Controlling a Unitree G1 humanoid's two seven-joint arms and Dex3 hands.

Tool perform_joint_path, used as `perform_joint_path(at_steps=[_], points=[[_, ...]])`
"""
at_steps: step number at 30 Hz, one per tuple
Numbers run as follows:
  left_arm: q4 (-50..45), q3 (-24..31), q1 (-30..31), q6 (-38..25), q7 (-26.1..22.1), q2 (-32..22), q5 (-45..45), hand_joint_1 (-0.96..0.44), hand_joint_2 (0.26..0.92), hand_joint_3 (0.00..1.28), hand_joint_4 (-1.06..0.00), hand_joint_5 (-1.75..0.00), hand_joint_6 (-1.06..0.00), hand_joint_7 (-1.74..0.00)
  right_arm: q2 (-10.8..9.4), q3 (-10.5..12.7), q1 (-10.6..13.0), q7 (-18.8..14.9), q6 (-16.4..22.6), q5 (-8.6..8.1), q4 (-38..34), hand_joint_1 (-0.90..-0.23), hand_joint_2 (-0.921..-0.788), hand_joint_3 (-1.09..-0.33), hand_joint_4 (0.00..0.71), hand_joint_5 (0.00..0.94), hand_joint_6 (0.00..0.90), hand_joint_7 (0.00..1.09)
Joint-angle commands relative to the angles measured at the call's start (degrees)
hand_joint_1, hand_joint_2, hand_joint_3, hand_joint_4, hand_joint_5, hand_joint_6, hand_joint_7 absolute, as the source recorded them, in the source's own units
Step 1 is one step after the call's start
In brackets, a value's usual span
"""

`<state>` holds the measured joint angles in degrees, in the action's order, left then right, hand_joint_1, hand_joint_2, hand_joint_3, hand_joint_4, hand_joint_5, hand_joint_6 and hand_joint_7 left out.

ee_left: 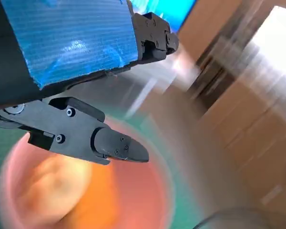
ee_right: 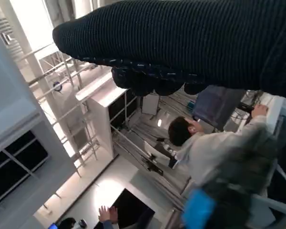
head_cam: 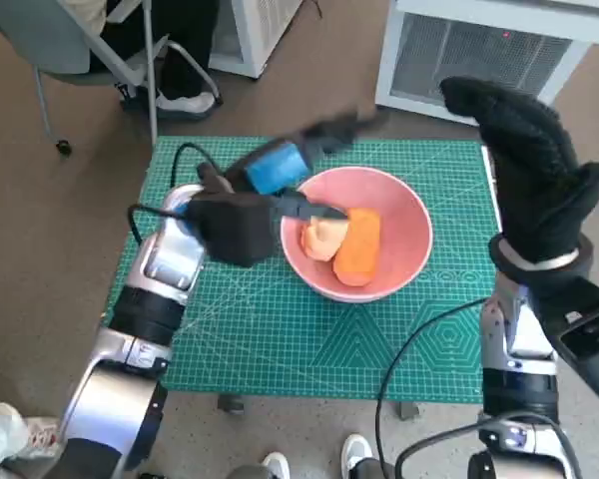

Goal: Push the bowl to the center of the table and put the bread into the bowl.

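Observation:
The pink bowl [head_cam: 379,210] sits near the middle of the green cutting mat [head_cam: 280,339], and the orange and tan bread [head_cam: 344,242] lies inside it. My left hand [head_cam: 280,180] hovers at the bowl's left rim, blurred, its fingers apart and holding nothing. In the left wrist view the black fingers [ee_left: 114,143] hang over the blurred bowl [ee_left: 148,191] and bread [ee_left: 62,186]. My right hand [head_cam: 529,170] is raised upright at the mat's right edge, fingers together, holding nothing. The glove [ee_right: 190,43] fills the top of the right wrist view.
A white appliance [head_cam: 479,50] stands beyond the table's far right. A chair [head_cam: 90,50] and a person's legs are at the far left. Feet show below the table's near edge. A seated person [ee_right: 214,148] appears in the right wrist view.

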<state>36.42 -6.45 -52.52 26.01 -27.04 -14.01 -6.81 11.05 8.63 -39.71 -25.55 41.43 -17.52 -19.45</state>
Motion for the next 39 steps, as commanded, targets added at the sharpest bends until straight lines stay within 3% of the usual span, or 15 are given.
perform_joint_path(at_steps=[1,6,11,24,39], points=[[-4.7,4.2,3.6,4.2,4.1,3.1,5.7,-0.47,0.92,0.1,-0.07,-0.03,-0.21,-0.06,-0.1,0.1,-0.9,0.9,0.6,1.52,-2.0,-0.53,-0.921,-0.775,0.001,0.465,-0.001,0.6],[-9.9,7.3,7.7,6.5,6.5,5.8,11.5,-0.55,0.921,0.23,-0.12,-0.04,-0.24,-0.09,-0.8,-0.2,-2.5,1.9,1.1,2.18,-3.4,-0.528,-0.921,-0.758,0.028,0.429,-0.001,0.61],[-14.2,8.6,10.7,6.0,7.0,6.7,14.7,-0.6,0.921,0.32,-0.16,-0.04,-0.25,-0.11,-1.5,-0.4,-4.1,2.9,1.0,2.93,-5.0,-0.53,-0.921,-0.744,0.099,0.313,-0.001,0.62],[-21.3,9.5,14.7,-0.5,2.5,5.6,22.2,-0.64,0.921,0.33,-0.15,-0.02,-0.25,-0.11,-3.5,-1.3,-5.8,2.9,2.2,2.79,-7.6,-0.514,-0.921,-0.73,0.17,0.2,-0.001,0.62],[-23.5,10.2,16.0,-2.9,0.3,5.4,24.4,-0.6,0.921,0.3,-0.13,0.0,-0.24,-0.09,-2.8,-2.0,-6.1,3.1,3.6,4.76,-9.0,-0.526,-0.921,-0.749,0.185,0.152,-0.001,0.61]])
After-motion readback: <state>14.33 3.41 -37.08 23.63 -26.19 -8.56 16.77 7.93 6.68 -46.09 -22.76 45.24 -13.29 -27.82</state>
